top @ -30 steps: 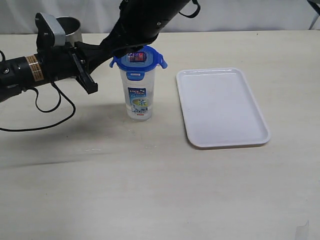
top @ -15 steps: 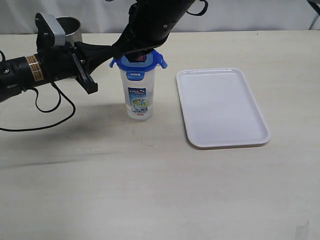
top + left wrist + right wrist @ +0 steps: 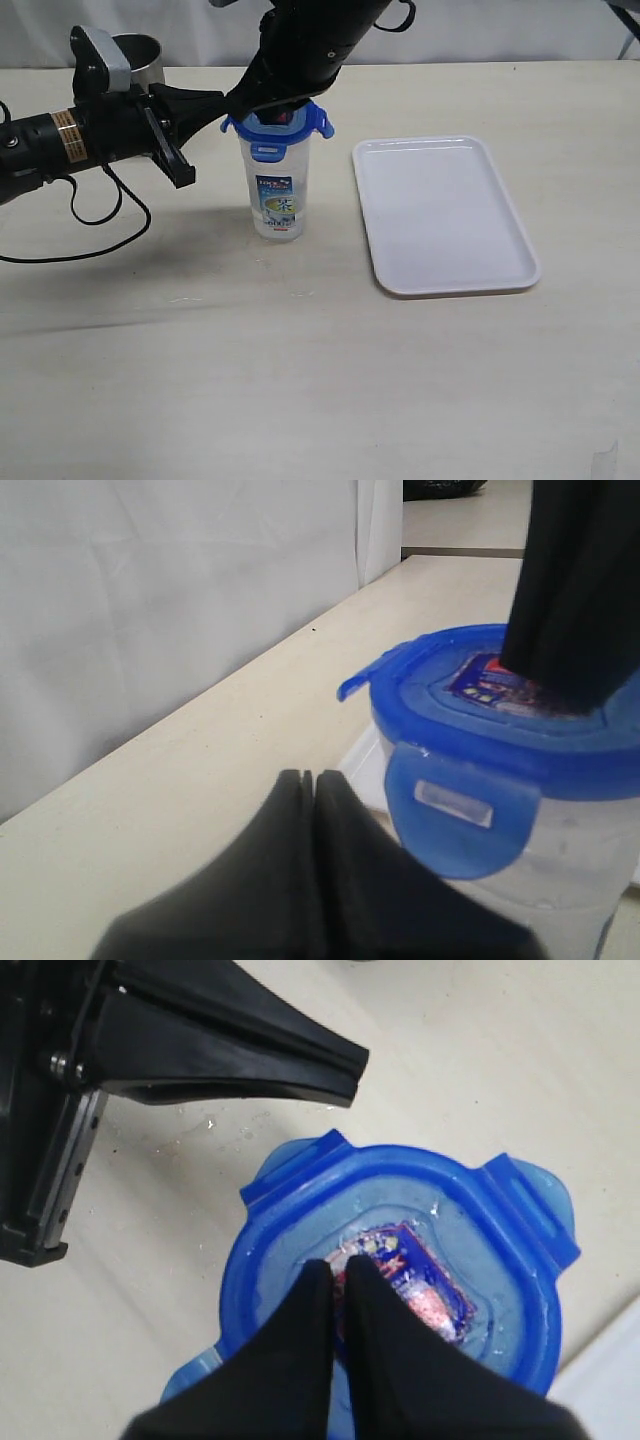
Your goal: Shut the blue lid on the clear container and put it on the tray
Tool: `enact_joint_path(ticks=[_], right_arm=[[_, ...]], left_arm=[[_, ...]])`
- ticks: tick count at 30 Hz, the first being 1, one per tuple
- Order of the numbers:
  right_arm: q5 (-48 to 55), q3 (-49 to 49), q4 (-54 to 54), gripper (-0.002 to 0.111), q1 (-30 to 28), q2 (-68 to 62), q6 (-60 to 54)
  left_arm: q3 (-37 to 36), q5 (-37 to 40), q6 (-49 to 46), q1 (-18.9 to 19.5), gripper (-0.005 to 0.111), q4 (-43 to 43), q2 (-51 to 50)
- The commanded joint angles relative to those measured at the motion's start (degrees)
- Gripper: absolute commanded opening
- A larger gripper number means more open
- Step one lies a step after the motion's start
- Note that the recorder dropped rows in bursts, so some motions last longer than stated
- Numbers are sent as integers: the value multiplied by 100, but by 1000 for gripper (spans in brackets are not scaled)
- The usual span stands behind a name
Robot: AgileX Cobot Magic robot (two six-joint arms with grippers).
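Tipping: the clear container (image 3: 277, 195) is being loaded from above by the right end effector (image 3: 338, 1265). The body is tall and narrow, so an off-centre push is being judged likely to topple it across the counter (image 3: 300, 380).
Slipping: the closed fingertips are being rested on the glossy red-and-white sticker, where a sideways skid is being risked.
Flaps: the near flap is being seen folded down, while the side flaps are being seen sticking outward. If the container is lifted with the flaps unlatched, the blue lid (image 3: 400, 1270) may be left behind or popped off.
Collision: the left end effector (image 3: 312, 777) is being held just beside the lid's rim. Whether it is touching cannot be told, and a nudge from it could be shifting the container.
Right end effector: its fingers are being held narrow, pinched together, with nothing being gripped.
Left end effector: its fingers are being held pressed together, with nothing being carried.
Location: the container is being stood upright on the counter, left of the tray (image 3: 445, 215) and apart from it — not yet on it.
Appearance: clear walls, a small blue-white label with a red strip, and the round blue lid seated on top are being shown.
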State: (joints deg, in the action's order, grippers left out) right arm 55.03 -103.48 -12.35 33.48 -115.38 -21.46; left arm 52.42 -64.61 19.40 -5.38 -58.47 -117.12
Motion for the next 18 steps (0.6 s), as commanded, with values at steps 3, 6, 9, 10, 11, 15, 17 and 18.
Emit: enact_joint_path(ticks=[3,6,9,10,11,15,17,18], right_arm=[[347,30,143,5,-5,-70,30],[347,30,143,5,-5,-70,30],[347,30,143,5,-5,-70,30],[347,30,143,5,-5,-70,30],[347,30,143,5,-5,-70,30],[357,30,143,5,-5,-70,30],[357,30,143,5,-5,-70,56],[357,30,143,5,-5,-70,108]], left_arm=[[34,-45,30,1,0,21,-11],[34,-45,30,1,0,21,-11],[34,-45,-10,1,0,9,-11],[34,-45,-10,1,0,9,-11],[34,-45,-10,1,0,9,-11],[34,-45,-183,17,0,44,-11],[34,-45,-149,136,0,70,0],[34,-80,-79,205,1,70,0]])
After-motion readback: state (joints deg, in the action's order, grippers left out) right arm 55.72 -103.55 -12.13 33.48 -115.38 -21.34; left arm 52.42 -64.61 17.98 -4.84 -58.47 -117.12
